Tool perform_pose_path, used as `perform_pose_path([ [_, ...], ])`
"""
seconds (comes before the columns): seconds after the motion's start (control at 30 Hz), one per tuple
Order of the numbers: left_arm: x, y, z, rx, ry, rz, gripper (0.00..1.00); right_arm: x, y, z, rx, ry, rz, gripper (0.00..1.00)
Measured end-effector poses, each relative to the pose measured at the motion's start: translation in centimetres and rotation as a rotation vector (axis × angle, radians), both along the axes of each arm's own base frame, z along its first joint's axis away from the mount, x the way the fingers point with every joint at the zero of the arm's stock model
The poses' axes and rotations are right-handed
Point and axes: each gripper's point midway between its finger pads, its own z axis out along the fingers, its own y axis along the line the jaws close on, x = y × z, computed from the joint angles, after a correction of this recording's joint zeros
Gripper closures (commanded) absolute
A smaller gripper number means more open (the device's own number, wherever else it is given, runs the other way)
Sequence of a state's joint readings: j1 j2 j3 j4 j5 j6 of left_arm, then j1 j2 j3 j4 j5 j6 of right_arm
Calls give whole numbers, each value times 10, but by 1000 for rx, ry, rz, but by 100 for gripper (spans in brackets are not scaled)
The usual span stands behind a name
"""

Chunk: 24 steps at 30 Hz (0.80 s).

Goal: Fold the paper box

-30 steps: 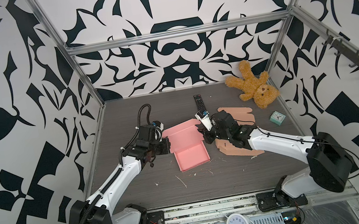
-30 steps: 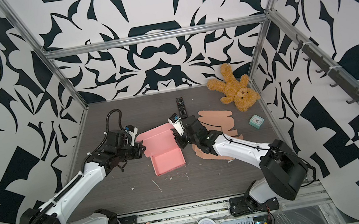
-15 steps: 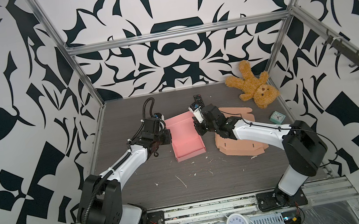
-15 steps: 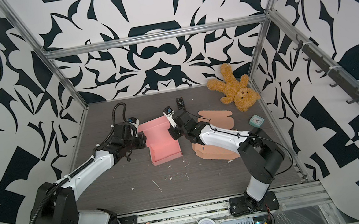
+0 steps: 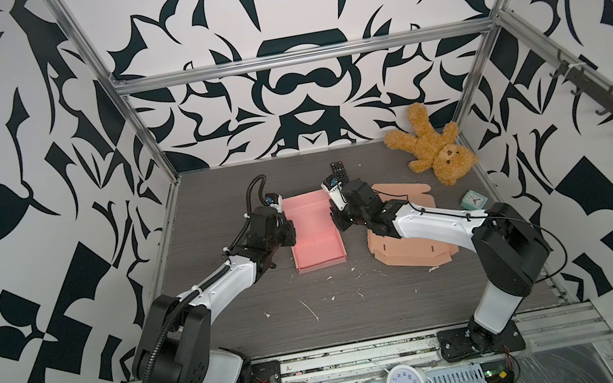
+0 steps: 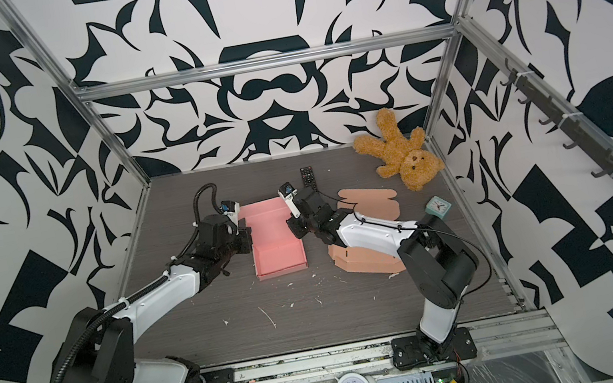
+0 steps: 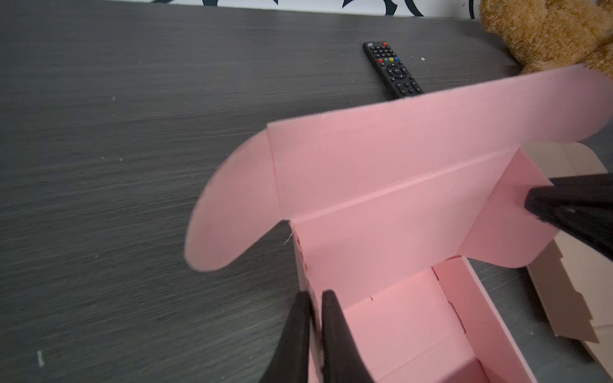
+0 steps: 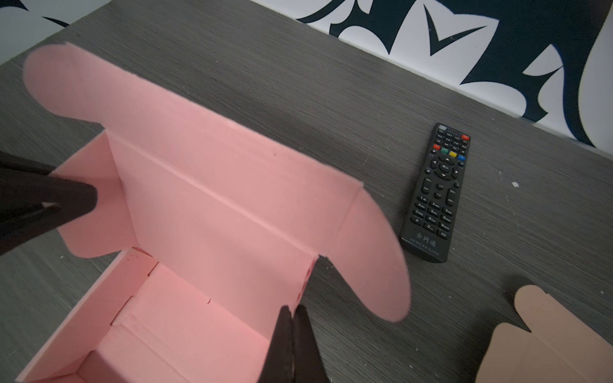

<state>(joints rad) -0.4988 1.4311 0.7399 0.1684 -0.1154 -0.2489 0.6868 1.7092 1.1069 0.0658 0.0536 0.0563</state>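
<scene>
The pink paper box (image 5: 315,241) (image 6: 276,250) stands mid-table as an open tray, its lid (image 7: 391,159) leaning back with rounded ear flaps at both ends. My left gripper (image 5: 289,232) (image 7: 316,295) is shut on the lid's left side flap, one finger inside and one outside. On the opposite side my right gripper (image 5: 337,221) (image 8: 293,310) is shut on the right side flap the same way. Each wrist view also shows the other gripper's dark fingers (image 7: 564,209) (image 8: 49,202) against a side flap.
A black remote (image 5: 338,172) lies just behind the box. Flat tan cardboard blanks (image 5: 411,251) are stacked under the right arm. A teddy bear (image 5: 435,152) lies in the back right corner, a small teal clock (image 5: 474,200) near the right wall. Paper scraps (image 5: 310,310) dot the front.
Both grippers have carried the box toward the back and turned it from slanted to square with the table. Over the last half second it has hardly moved.
</scene>
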Motion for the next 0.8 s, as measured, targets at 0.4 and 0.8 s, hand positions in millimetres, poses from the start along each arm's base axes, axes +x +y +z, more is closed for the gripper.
perform_pose_path([
  [0.4,0,-7,-4,50,-125,32,87,0,-4,-5,17,-24,-8,92],
  [0.8,-21,-14,-17,69,-177,23,86,-14,-11,-12,19,-7,8,90],
])
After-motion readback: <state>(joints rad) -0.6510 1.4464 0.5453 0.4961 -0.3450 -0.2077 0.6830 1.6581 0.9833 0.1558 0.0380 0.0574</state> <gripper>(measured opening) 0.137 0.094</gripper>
